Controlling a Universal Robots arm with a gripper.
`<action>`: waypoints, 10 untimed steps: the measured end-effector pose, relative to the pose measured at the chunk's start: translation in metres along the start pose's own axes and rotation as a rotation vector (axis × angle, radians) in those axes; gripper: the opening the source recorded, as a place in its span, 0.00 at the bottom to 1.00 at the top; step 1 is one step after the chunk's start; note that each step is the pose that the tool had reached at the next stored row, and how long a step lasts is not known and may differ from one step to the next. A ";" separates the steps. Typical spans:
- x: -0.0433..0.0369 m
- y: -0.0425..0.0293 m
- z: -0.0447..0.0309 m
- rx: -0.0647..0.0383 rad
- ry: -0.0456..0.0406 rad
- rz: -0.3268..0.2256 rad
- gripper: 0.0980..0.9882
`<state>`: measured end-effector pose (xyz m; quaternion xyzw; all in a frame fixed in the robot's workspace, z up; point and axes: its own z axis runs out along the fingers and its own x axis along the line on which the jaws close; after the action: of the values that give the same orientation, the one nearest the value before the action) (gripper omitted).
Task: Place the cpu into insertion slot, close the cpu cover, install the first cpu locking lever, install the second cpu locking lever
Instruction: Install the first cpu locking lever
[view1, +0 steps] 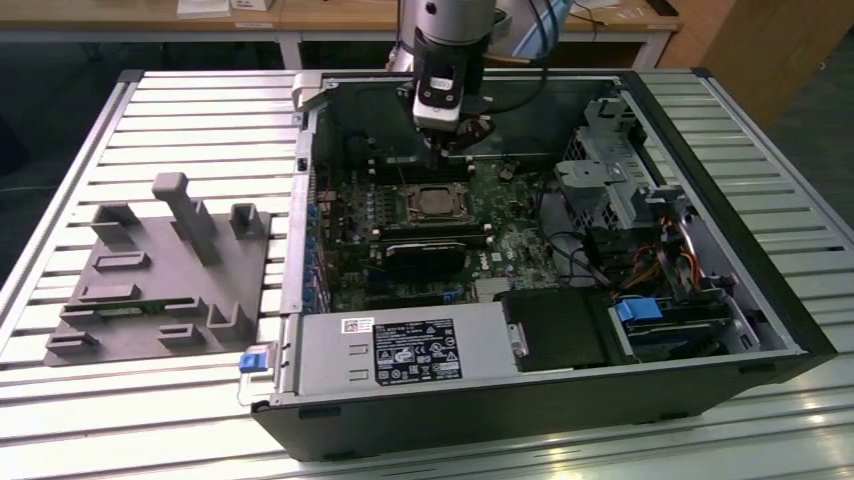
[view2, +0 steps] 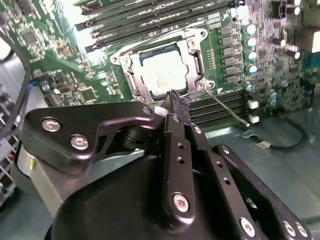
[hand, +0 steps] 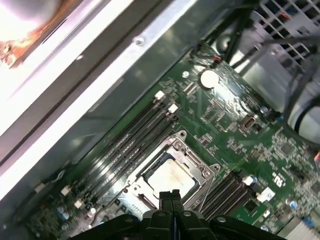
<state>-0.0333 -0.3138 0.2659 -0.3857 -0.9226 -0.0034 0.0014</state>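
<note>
The cpu (view2: 162, 72) lies flat in the insertion slot on the green motherboard, silvery top up; it is also seen in the exterior view (view1: 434, 203) and the first wrist view (hand: 172, 177). The cpu cover (view2: 194, 52) is a silvery frame lying down around it. A thin wire locking lever (view2: 227, 107) angles out from one socket corner across the memory slots. My gripper (view2: 176, 97) hangs just above the socket's edge by that corner, fingers shut with nothing between them; it also appears in the other two views (hand: 170, 196) (view1: 450, 150).
The open computer case (view1: 747, 300) lies on a slatted metal table. A grey fixture plate (view1: 160, 270) sits at the exterior view's left. A power supply (view1: 400, 350), drive cages (view1: 627, 180) and cables crowd the case. Memory slots (view2: 150, 20) flank the socket.
</note>
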 end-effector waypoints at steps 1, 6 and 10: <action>0.0000 0.0000 0.0000 0.000 0.0001 -0.018 0.02; 0.0000 0.0000 0.0002 0.001 0.0006 -0.109 0.02; 0.0000 0.0000 0.0002 0.001 0.0010 -0.170 0.02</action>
<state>-0.0333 -0.3138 0.2657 -0.3059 -0.9520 -0.0033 0.0017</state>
